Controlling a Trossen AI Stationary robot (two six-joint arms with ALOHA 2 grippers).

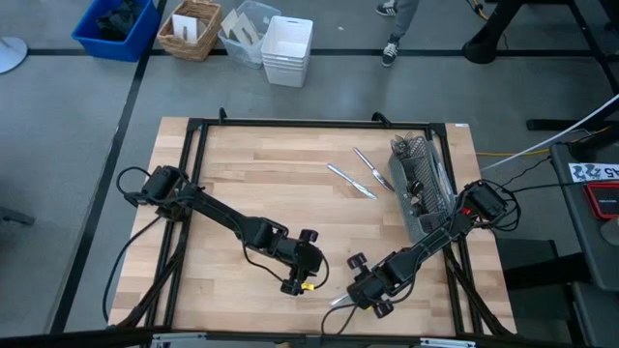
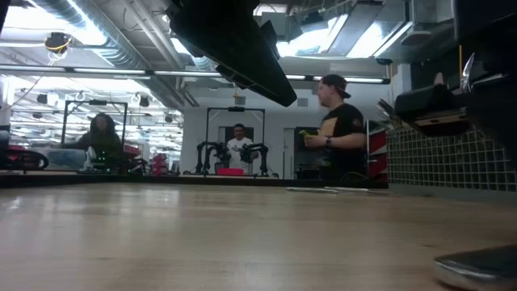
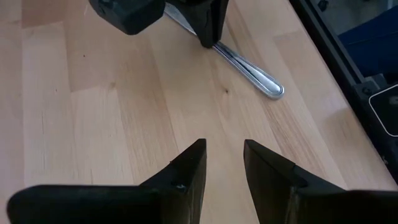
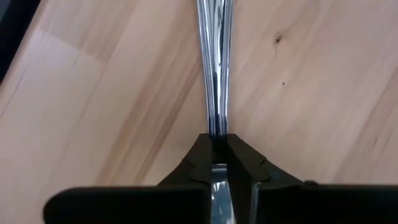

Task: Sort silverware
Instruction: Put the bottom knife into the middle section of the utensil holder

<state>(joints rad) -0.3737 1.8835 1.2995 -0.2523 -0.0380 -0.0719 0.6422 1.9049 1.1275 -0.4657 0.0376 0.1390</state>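
Spanning beneath both arms, the pale wooden plank tabletop (image 1: 251,174) carries a dark wire-mesh caddy (image 1: 421,184) well beyond the right tool (image 4: 219,146), which is clamped on a slim shiny utensil handle (image 4: 214,62), likely for lifting; the left tool (image 3: 224,163) waits nearby, fingers apart, empty.

Both arms are dark, jointed links trailing black cables along their lengths. The left gripper (image 1: 298,286), lower centre of the high view, carries a small yellow mark. The right gripper (image 4: 219,144) has matte black, wedge-shaped fingers (image 4: 244,163).
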